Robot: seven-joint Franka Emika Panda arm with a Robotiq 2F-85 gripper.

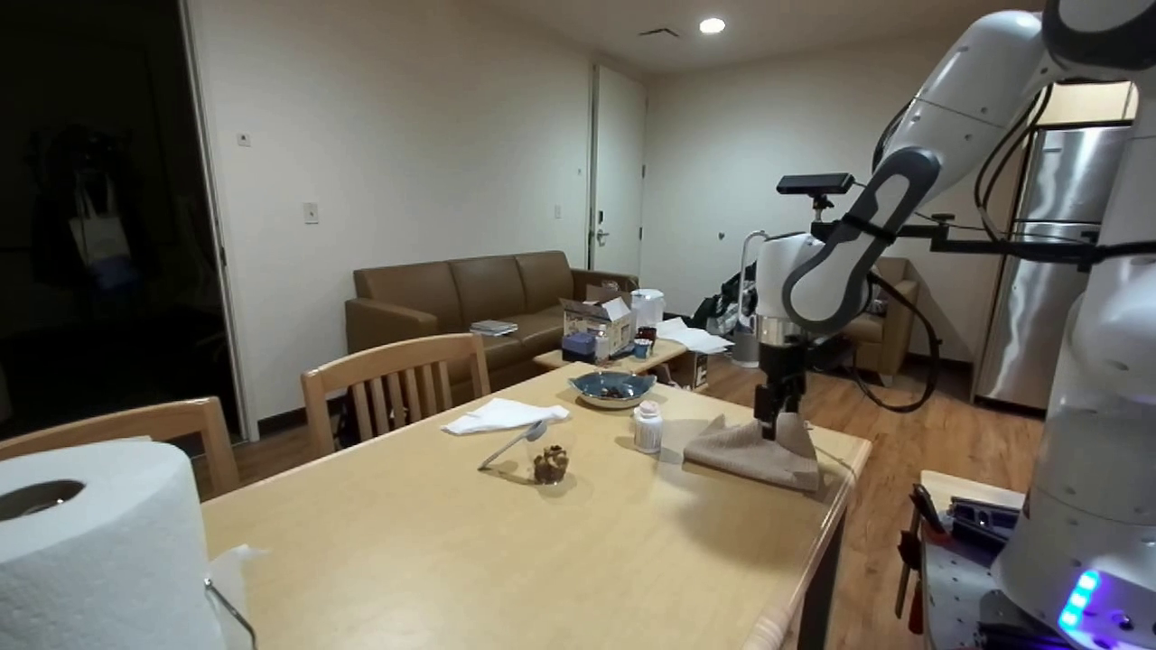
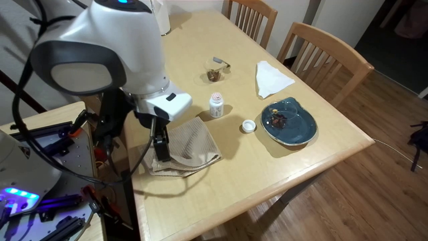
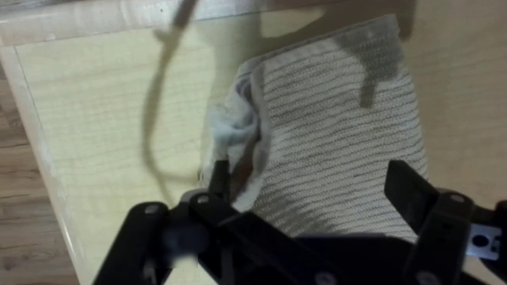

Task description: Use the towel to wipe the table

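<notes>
The towel [image 1: 754, 459] is beige, ribbed and folded, and lies near a corner of the wooden table [image 1: 506, 560]. It also shows in an exterior view [image 2: 195, 142] and fills much of the wrist view [image 3: 332, 118]. One edge is bunched into a raised fold. My gripper [image 3: 311, 174] is open, pointing down, with its fingers apart over the towel. The left finger in the wrist view is at the bunched fold; the right finger is near the opposite edge. In an exterior view the gripper [image 2: 163, 155] is right at the towel; I cannot tell whether the fingertips touch it.
A white bottle [image 2: 216, 106] stands close to the towel, with a white cap [image 2: 248, 126] nearby. A blue dish [image 2: 301, 125], a clear cup with brown contents [image 2: 213, 75] and a white napkin [image 2: 271, 80] are farther off. A paper roll [image 1: 99, 551] stands at the far end.
</notes>
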